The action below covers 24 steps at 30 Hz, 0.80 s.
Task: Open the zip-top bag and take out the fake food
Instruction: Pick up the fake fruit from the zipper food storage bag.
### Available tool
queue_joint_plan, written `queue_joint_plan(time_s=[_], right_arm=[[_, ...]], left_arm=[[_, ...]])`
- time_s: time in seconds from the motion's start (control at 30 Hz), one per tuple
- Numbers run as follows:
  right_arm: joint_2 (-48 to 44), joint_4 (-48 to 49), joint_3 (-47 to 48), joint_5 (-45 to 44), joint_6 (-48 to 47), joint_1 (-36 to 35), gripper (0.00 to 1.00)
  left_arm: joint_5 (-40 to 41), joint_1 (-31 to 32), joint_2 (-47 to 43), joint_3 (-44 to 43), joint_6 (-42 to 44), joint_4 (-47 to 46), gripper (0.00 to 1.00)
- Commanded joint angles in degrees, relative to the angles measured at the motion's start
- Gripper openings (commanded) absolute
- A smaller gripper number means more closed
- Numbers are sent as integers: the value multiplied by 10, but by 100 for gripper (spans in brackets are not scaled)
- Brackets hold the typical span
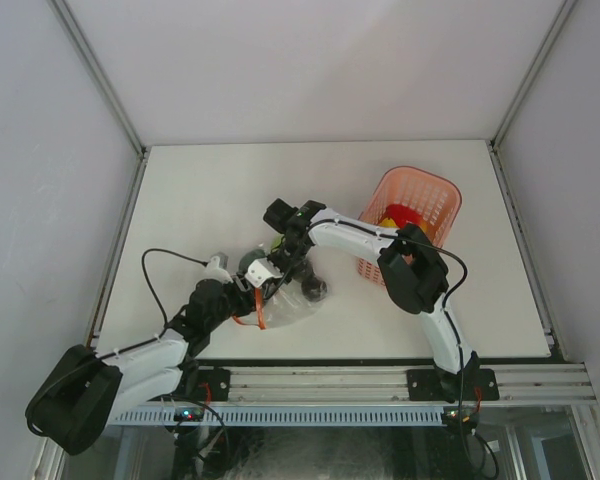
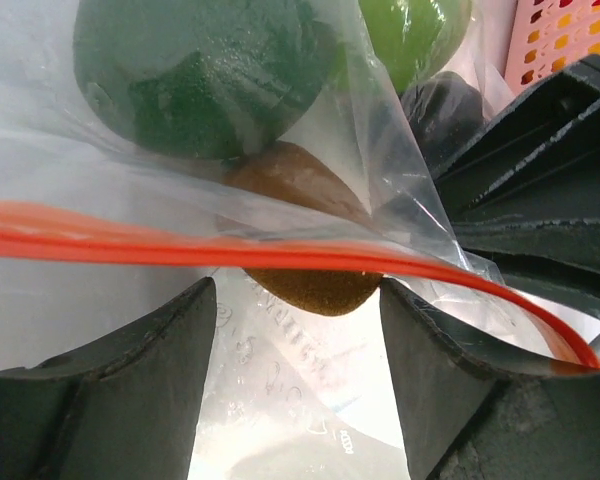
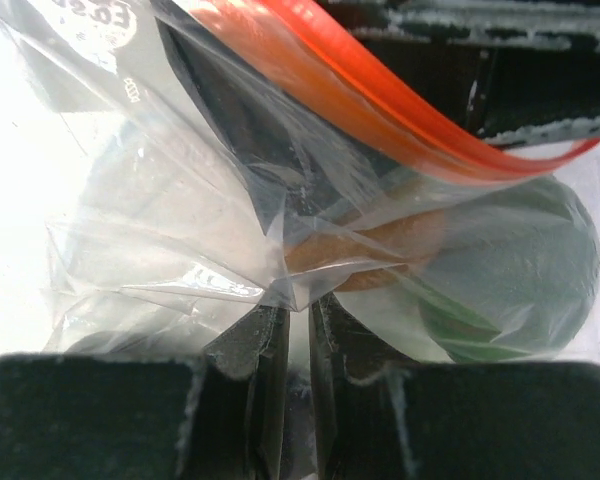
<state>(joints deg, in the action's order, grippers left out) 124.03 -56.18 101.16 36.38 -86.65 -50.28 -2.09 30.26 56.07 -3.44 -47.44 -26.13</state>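
zip-top bag (image 1: 288, 306) lies on the table left of the pink basket (image 1: 442, 212), nearer the arm bases. right gripper (image 3: 298, 338) has fingers almost together, pinching a fold of bag film, probably to anchor it. left gripper (image 2: 300, 390) has fingers apart, straddling the orange zip strip (image 2: 130, 245) without clamping it. fake food (image 2: 195, 80) sits inside the bag.

left arm (image 1: 145, 353): white links, black joints | right arm (image 1: 345, 232): same colours | cable (image 1: 146, 280): thin, black, looping
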Motion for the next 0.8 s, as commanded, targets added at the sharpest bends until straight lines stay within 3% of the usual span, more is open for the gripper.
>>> queue_joint_plan(time_s=[0.0,0.43,0.77], right_arm=[[-3,-4,6,42,16,-7,12],[-6,-5,10,62,31,1,12],[-22,-8,18,84,45,30,16]], left_arm=[[31,2,12,-12,-11,-30,70],[52,2,24,-27,-9,-36,75],[72,2,27,-12,-17,-47,53]])
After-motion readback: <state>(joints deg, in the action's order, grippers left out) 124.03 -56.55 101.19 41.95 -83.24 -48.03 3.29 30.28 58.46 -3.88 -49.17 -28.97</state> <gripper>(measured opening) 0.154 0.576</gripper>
